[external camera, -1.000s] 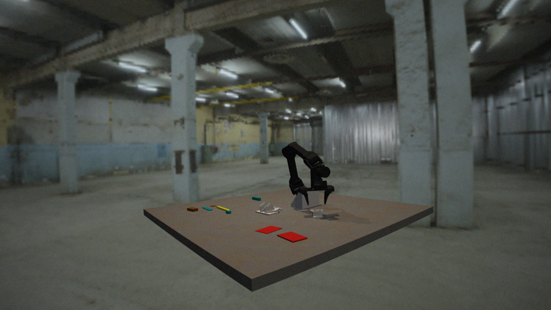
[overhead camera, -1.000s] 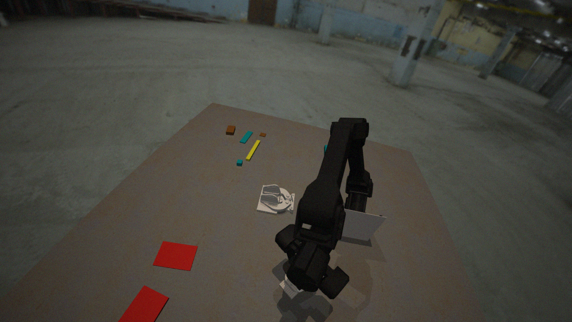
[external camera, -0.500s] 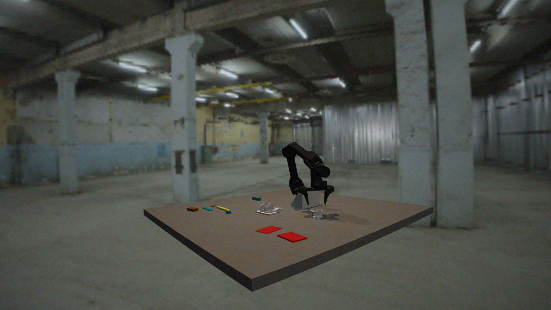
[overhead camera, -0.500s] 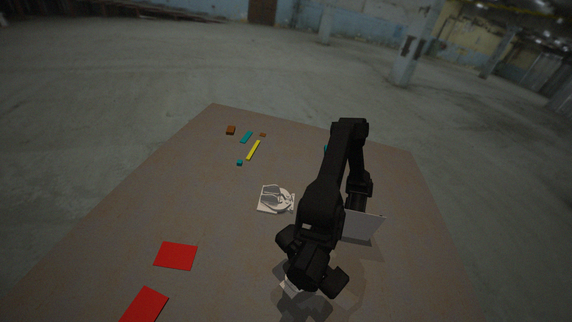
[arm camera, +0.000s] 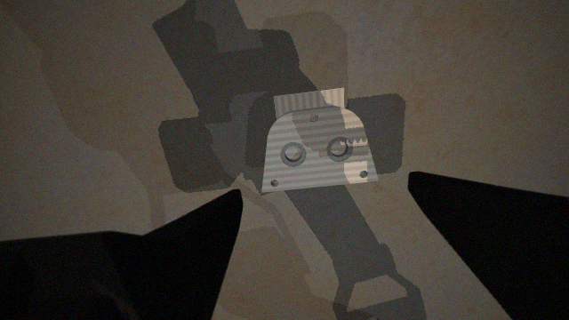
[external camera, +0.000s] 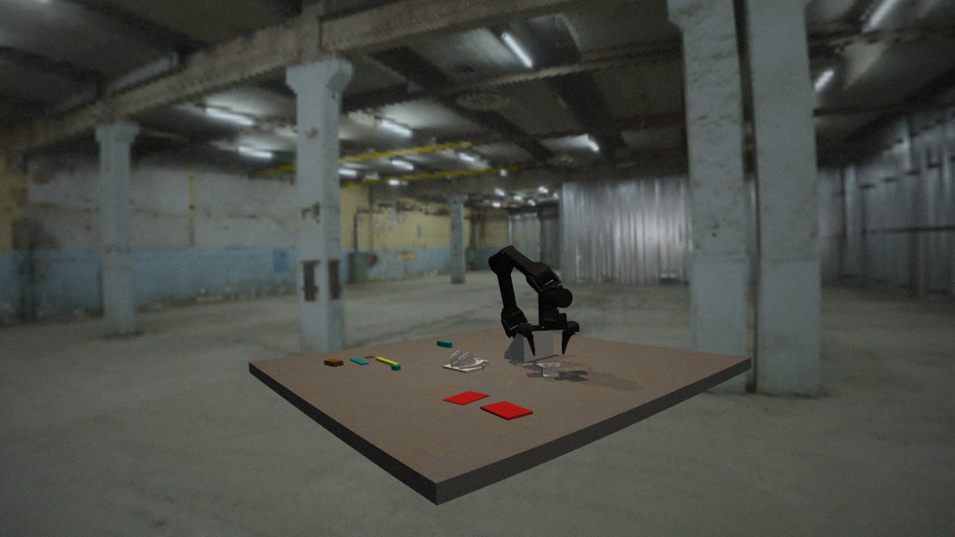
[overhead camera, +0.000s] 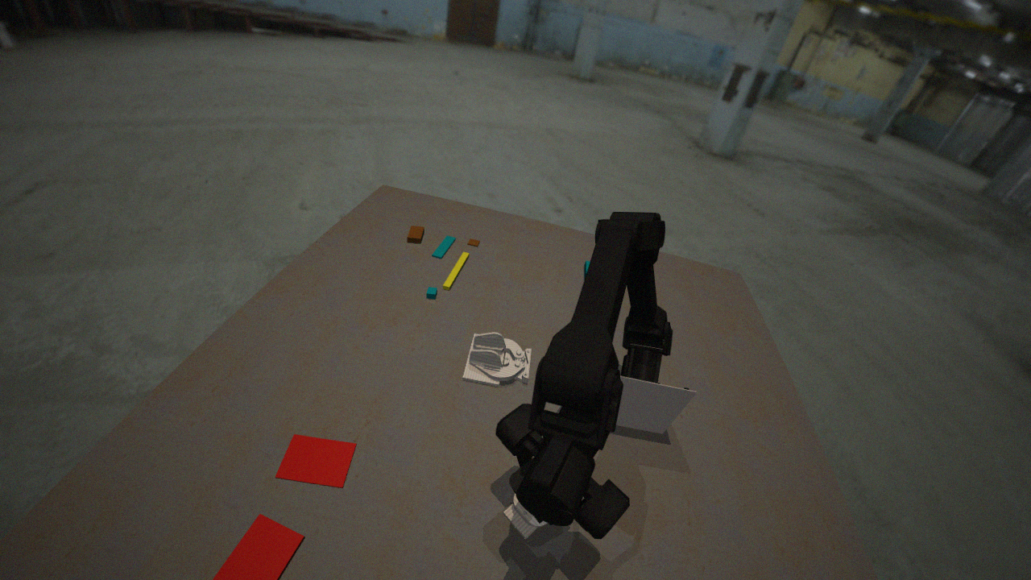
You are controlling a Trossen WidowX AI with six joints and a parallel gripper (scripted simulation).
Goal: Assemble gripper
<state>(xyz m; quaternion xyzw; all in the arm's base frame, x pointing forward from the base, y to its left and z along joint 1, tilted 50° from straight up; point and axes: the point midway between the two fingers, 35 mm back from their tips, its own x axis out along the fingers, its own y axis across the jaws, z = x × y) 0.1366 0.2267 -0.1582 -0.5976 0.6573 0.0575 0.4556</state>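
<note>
The housing plate [overhead camera: 524, 516] [external camera: 548, 367] [arm camera: 313, 166], pale and ribbed with two round holes, lies on the table, its top raised above a ribbed foot. In the top view the arm hides most of it. My gripper [external camera: 548, 352] [arm camera: 323, 188] is open and empty above the plate, with its fingers apart to either side in the wrist view. The gripper base [overhead camera: 475, 377] [external camera: 467, 368] lies apart from the plate. Two jaws, one jaw [overhead camera: 489, 341] beside the other jaw [overhead camera: 486, 358], are on it. Whether their teeth mesh is too small to tell.
A grey angled panel [overhead camera: 652, 407] [external camera: 539, 345] stands by the arm's foot. Two red squares [overhead camera: 316, 461] [overhead camera: 261, 549] lie on the near left. A yellow bar [overhead camera: 456, 271] and several small teal and brown blocks lie at the back.
</note>
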